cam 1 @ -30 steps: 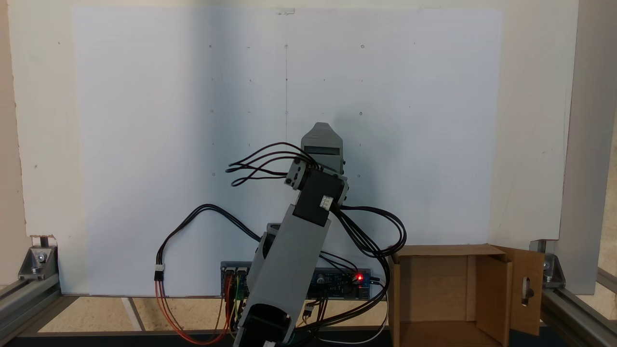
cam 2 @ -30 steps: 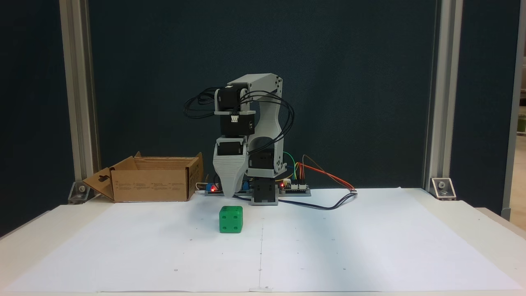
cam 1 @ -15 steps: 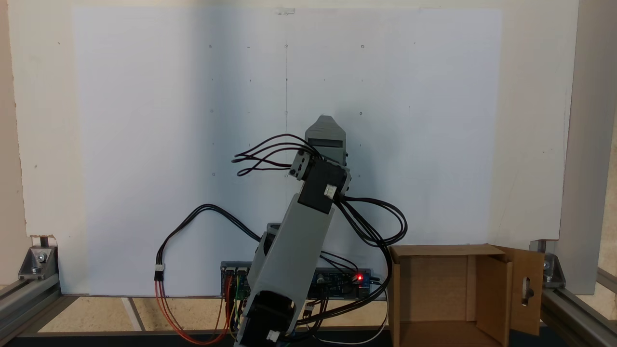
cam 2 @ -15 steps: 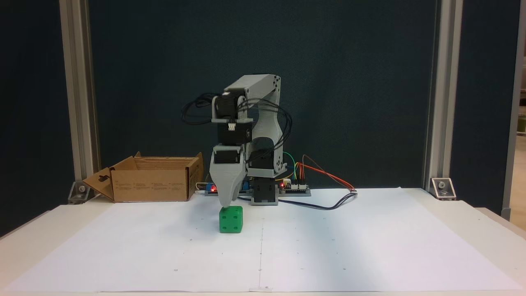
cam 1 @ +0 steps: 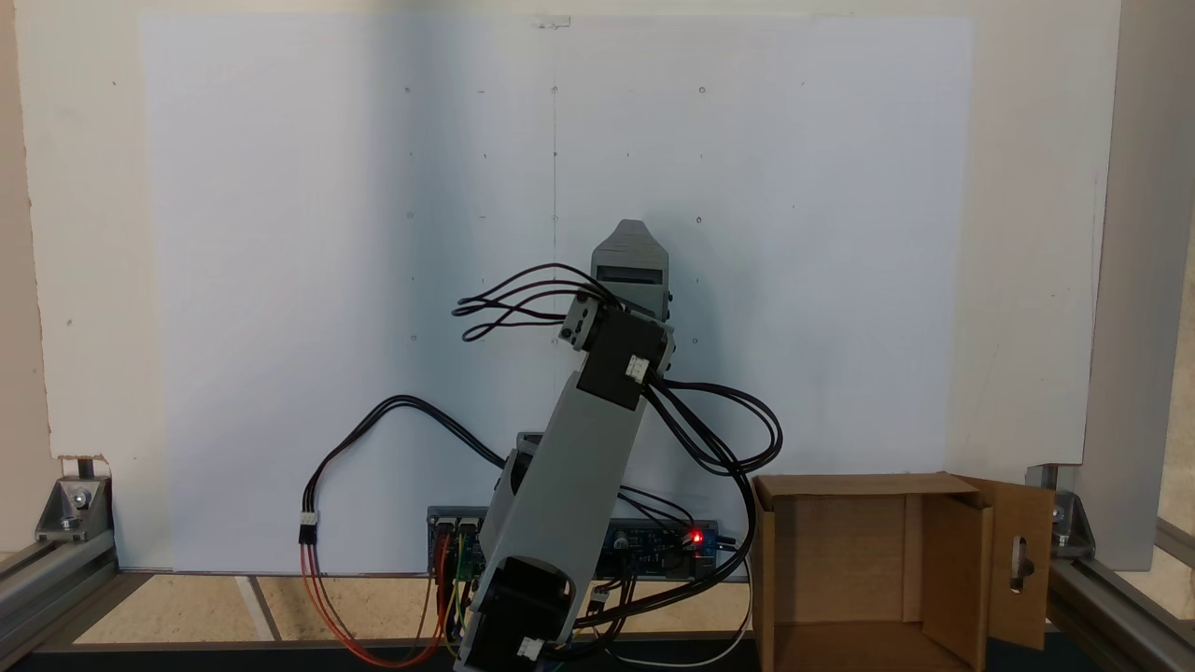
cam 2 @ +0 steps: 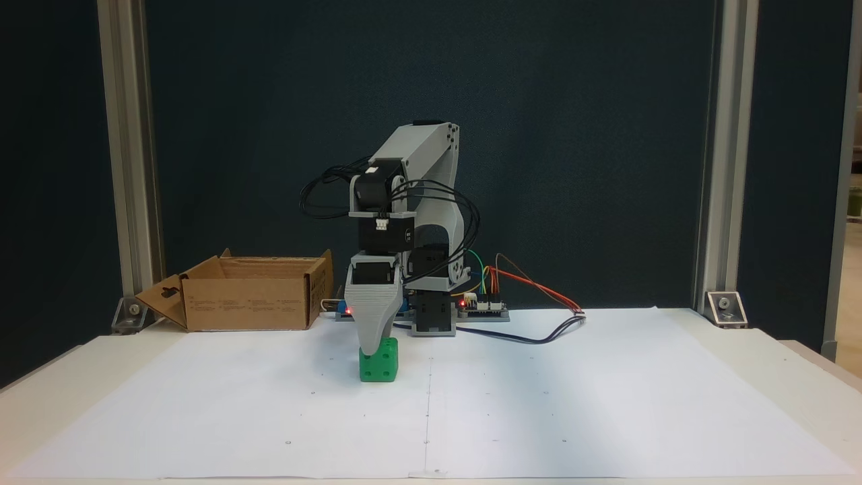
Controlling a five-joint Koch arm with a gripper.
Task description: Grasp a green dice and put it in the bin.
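The green dice [cam 2: 382, 367] rests on the white paper a little left of centre, in front of the arm's base. My grey gripper [cam 2: 372, 348] points straight down, and its front jaw overlaps the dice's upper left part. Only that one jaw shows, the other lies behind it, so open or shut cannot be told. Seen from above, the gripper [cam 1: 630, 230] covers the dice. The bin [cam 2: 249, 303], a brown cardboard box with open flaps, stands at the back left; in a fixed view the bin [cam 1: 943, 560] is at the lower right, one flap with a slot cutout.
A control board [cam 2: 481, 306] with coloured wires [cam 2: 539, 289] sits beside the arm's base [cam 2: 431, 316]. Black cables [cam 1: 719, 439] loop off the arm toward the bin. Aluminium frame posts [cam 2: 731, 155] stand at the table's corners. The white paper [cam 2: 572, 404] lies flat.
The arm has leaned forward and the gripper has come down from above the table until its jaw overlaps the top of the green dice. The dice has not moved.
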